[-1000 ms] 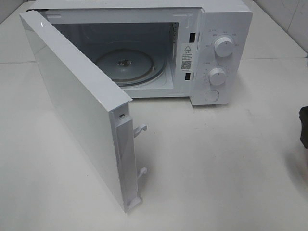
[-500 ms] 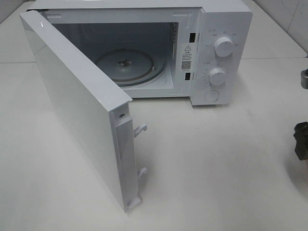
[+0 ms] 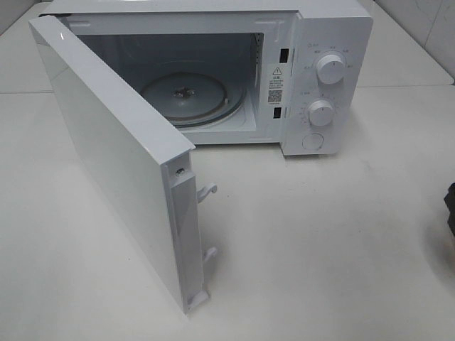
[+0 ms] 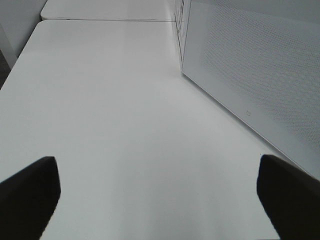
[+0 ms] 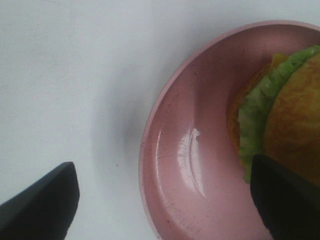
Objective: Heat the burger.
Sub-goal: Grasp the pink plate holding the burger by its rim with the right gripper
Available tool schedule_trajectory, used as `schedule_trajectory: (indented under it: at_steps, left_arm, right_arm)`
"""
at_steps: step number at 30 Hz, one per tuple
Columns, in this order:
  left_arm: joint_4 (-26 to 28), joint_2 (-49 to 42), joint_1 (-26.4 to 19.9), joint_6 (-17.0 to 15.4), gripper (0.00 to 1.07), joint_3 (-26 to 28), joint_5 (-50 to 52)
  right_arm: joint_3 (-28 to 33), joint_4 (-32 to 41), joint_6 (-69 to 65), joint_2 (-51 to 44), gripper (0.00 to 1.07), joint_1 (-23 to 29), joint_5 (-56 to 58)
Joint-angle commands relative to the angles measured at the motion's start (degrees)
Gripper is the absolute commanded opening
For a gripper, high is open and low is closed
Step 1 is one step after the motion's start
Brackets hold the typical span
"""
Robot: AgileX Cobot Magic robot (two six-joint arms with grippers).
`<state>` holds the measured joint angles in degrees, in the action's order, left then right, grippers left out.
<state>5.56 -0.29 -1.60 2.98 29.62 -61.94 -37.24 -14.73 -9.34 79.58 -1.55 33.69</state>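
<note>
The burger (image 5: 295, 115) sits on a pink plate (image 5: 175, 165) on the white table (image 5: 60, 75), just below the right gripper (image 5: 162, 172). Its bun is glossy golden-brown, with a green lettuce frill and a strip of yellow-orange cheese under it. The patty cannot be made out. The frame edge and one dark finger cut off most of the burger. The jaws stand wide apart, one finger over the table and the other over the burger, clamped on nothing.

The left gripper (image 4: 160, 195) is likewise spread wide above the table, beside the door (image 4: 250, 75) of the microwave (image 3: 334, 42).

In the high view the door hangs open, showing the glass turntable (image 3: 192, 96) and two knobs (image 3: 331, 68). Burger and plate lie outside that view, and the right arm (image 3: 450, 206) shows only as a dark sliver at the edge.
</note>
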Motion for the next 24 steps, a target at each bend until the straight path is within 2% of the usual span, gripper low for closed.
schedule_trajectory:
  at_steps: [1, 14, 24]
  left_arm:
    - [0.17, -0.8, -0.11, 0.23, 1.0, -0.06, 0.74]
    - [0.17, -0.8, -0.11, 0.23, 1.0, -0.06, 0.74]
    - [0.17, -0.8, -0.11, 0.23, 1.0, -0.06, 0.74]
  right_arm:
    - [0.34, -0.11, -0.52, -0.06, 0.86, -0.86, -0.46]
    - [1.78, 3.44, 1.38, 1.15, 0.83, -0.74, -1.32]
    - [1.78, 5.27, 2.29, 9.85, 0.81, -0.74, -5.33]
